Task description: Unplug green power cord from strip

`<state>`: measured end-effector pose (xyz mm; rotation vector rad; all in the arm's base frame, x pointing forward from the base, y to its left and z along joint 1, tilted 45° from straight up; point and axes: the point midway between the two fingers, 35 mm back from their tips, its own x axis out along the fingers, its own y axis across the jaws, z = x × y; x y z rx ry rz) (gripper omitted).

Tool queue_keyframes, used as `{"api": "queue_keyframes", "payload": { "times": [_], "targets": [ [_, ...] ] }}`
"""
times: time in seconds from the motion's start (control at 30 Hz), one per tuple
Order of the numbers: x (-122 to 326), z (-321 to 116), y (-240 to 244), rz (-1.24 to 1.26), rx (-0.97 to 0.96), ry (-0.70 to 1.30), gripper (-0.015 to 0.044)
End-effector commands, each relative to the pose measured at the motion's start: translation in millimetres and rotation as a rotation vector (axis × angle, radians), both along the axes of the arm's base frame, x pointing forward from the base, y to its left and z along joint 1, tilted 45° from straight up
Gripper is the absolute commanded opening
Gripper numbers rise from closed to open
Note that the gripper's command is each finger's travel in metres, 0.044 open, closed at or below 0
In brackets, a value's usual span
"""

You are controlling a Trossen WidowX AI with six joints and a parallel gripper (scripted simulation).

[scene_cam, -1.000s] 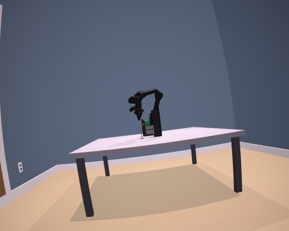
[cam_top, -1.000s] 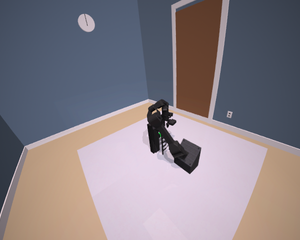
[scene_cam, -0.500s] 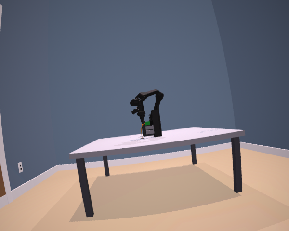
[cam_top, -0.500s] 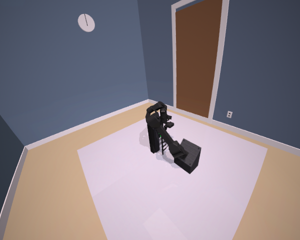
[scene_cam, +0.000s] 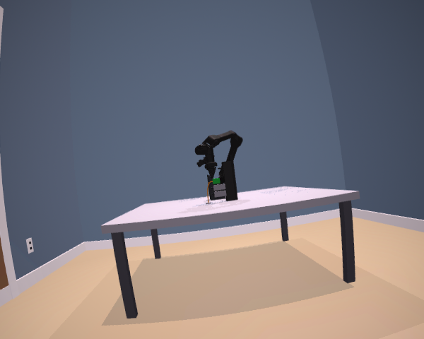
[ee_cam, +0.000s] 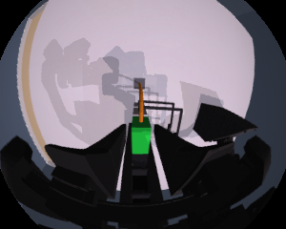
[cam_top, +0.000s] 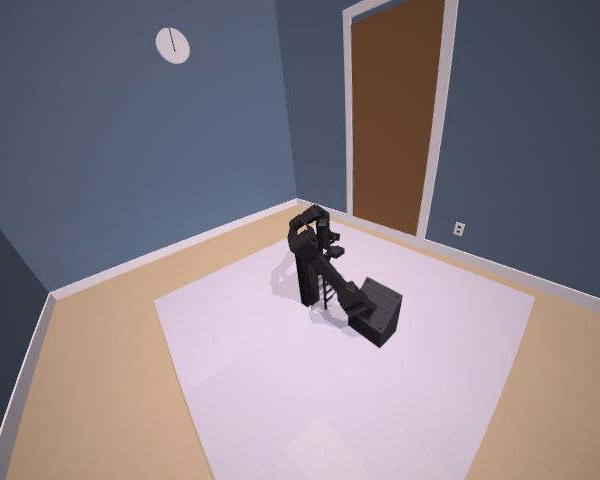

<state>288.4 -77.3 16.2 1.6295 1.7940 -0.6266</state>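
Note:
The green plug sits at the side of the tall dark power strip, above two grey blocks. Its orange cord bends down to a small grey square on the table. My gripper is partly open and points down at the plug. In the wrist view one finger is on each side of the plug, with narrow gaps; whether either touches it is too small to tell. In the top view, the arm and strip hide the plug and fingertips.
A thin black rack-like frame stands beside the strip, close to the plug. The arm's black base block is near it. All stand on the pale table. The arm arches over the strip and rack.

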Motion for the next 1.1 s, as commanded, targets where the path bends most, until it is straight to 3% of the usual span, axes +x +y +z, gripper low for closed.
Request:
{"api": "queue_keyframes", "payload": {
  "times": [0.0, 0.73, 0.87, 1.07],
  "targets": [
    [-1.9, 3.2, 6.7, 0.001, 0.007, 0.008, 0.016],
    [-3.8, -0.6, 20.3, 0.001, 0.008, 0.008, 0.016],
    [-3.4, 0.6, 17.6, 0.001, 0.004, 0.005, 0.0055],
    [-3.4, 0.6, 17.6, 0.001, 0.004, 0.005, 0.0015]
  ]
}}
